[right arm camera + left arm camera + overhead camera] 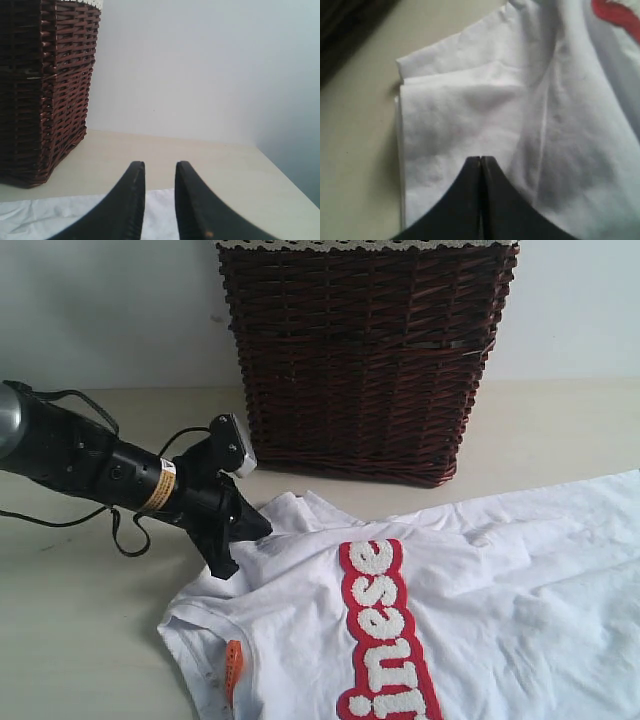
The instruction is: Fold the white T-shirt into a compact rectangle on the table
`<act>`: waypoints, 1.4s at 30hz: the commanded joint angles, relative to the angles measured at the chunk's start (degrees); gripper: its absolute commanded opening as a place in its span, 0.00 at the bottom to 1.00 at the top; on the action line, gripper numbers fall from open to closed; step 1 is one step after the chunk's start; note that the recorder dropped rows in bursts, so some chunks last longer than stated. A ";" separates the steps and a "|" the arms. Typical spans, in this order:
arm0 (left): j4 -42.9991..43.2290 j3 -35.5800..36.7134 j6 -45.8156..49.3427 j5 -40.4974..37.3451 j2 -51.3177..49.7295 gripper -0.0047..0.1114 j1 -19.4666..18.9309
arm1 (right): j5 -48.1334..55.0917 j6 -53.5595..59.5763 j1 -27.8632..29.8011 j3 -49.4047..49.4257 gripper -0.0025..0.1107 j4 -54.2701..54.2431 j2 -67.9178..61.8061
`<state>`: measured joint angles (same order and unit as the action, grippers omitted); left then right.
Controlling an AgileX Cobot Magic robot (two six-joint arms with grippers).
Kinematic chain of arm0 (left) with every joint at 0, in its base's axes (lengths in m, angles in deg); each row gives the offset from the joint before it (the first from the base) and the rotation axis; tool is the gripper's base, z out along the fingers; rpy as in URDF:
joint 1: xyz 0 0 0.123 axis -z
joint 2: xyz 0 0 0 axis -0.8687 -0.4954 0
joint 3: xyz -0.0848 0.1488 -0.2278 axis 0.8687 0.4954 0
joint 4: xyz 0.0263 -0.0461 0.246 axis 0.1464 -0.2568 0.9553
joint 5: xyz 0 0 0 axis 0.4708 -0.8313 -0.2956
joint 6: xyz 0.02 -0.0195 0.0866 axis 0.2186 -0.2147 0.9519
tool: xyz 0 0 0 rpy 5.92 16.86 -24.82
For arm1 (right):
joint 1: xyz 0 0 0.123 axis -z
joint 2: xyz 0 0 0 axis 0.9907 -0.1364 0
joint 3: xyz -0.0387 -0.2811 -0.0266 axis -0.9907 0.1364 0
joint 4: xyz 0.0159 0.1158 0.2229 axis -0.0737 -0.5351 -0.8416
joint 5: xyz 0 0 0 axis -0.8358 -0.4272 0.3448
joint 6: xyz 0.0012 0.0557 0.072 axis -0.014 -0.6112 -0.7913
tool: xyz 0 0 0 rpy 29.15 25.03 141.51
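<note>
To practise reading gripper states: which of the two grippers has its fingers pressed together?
The left gripper: its black fingers meet with no gap, over the white T-shirt. The right gripper shows a clear gap between its fingers.

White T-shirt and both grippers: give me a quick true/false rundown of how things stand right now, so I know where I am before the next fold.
1. The left gripper has its fingers pressed together, right at the cloth of the white cotton short-sleeved T-shirt. True, though the views do not show whether cloth is pinched between them.
2. The right gripper is clamped on the shirt. False: its fingers stand apart with nothing between them.
3. The shirt lies inside the dark brown wicker basket. False: it is spread on the pale beige table, in front of the basket.
4. The red band with fuzzy white lettering faces up. True.
</note>
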<state>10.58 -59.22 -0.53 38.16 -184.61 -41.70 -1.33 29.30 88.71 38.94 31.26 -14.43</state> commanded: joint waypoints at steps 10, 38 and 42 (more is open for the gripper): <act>-1.09 -2.47 -5.10 -22.34 -5.08 0.04 -1.67 | -0.31 0.42 -0.20 0.23 0.23 -0.18 0.01; -20.85 -7.72 -5.32 -31.39 -0.39 0.04 -8.14 | -0.31 0.31 -0.20 0.23 0.23 -0.18 0.01; -18.70 -3.89 -14.62 -19.22 6.70 0.04 -9.81 | -0.31 0.31 -0.20 0.23 0.23 -0.18 0.01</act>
<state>-9.34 -65.45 -8.47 10.82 -183.19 -50.47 -1.33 29.30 88.71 38.94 31.26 -14.43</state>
